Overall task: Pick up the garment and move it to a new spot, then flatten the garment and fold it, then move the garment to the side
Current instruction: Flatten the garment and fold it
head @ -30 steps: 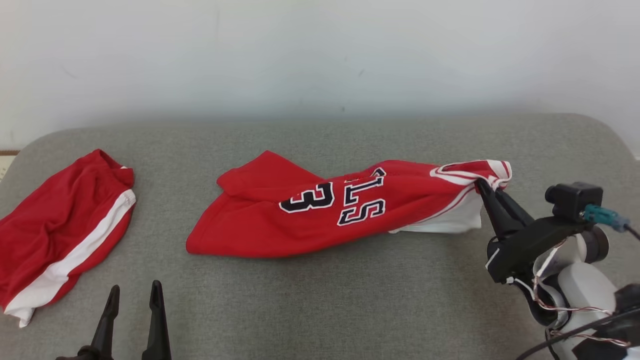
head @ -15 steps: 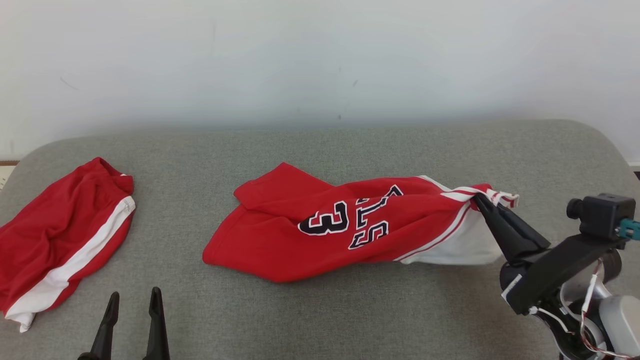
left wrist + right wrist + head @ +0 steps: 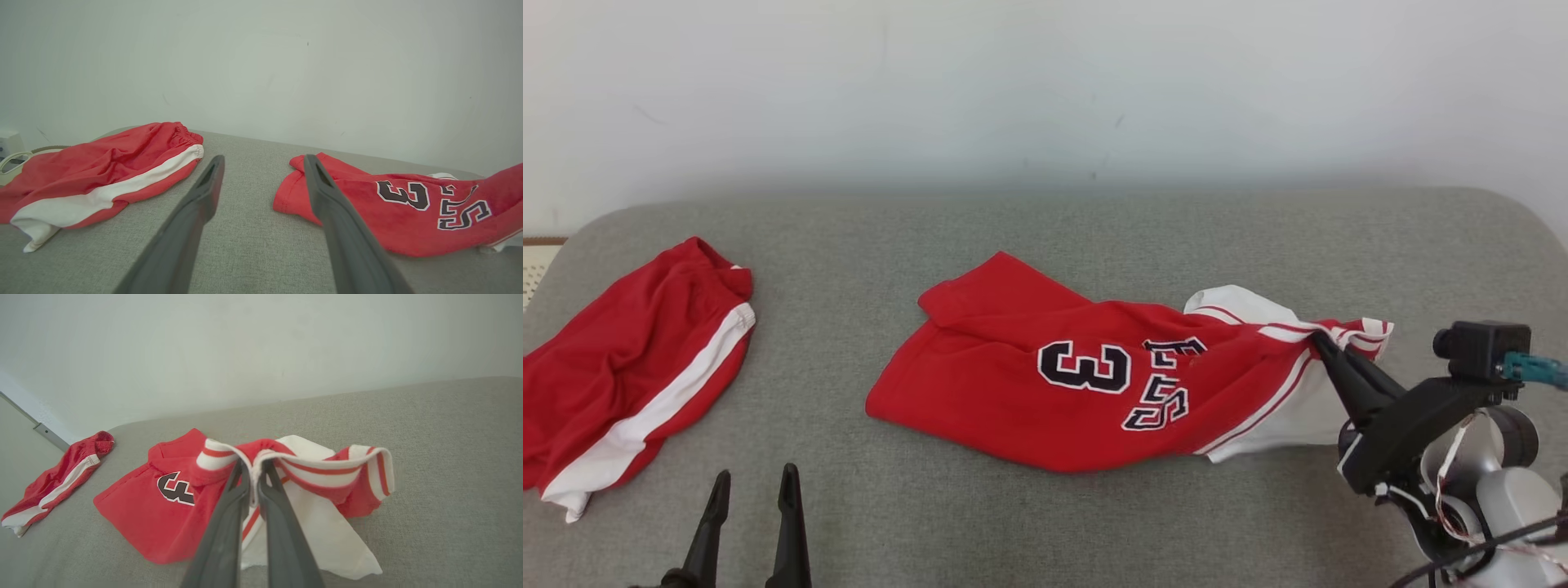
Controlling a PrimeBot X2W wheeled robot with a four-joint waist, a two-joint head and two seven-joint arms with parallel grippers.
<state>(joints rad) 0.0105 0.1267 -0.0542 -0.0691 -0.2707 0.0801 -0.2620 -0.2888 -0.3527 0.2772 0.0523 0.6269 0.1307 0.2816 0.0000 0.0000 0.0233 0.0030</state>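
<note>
Step in hand, apparently: relocation. Right gripper (image 3: 1316, 341) jaws clamp the striped trim of the red numbered fabric jersey (image 3: 1029, 384), lying centrally on the grey upholstered surface (image 3: 1045, 237). Left gripper (image 3: 754, 482) jaws open, empty. Next, likely: release, then flatten

Red shorts (image 3: 621, 367), white side stripe, crumpled on grey cushion (image 3: 1045, 237); pale wall (image 3: 1045, 82) behind.

shorts (image 3: 629, 367) are running off head view's left edge | crease is swallowing jersey (image 3: 1013, 367) lettering past the 3 | trim is covering right gripper (image 3: 1316, 341) tips | jersey is running off left wrist view's right edge | bottom edge is cutting left gripper (image 3: 755, 474) base
</note>
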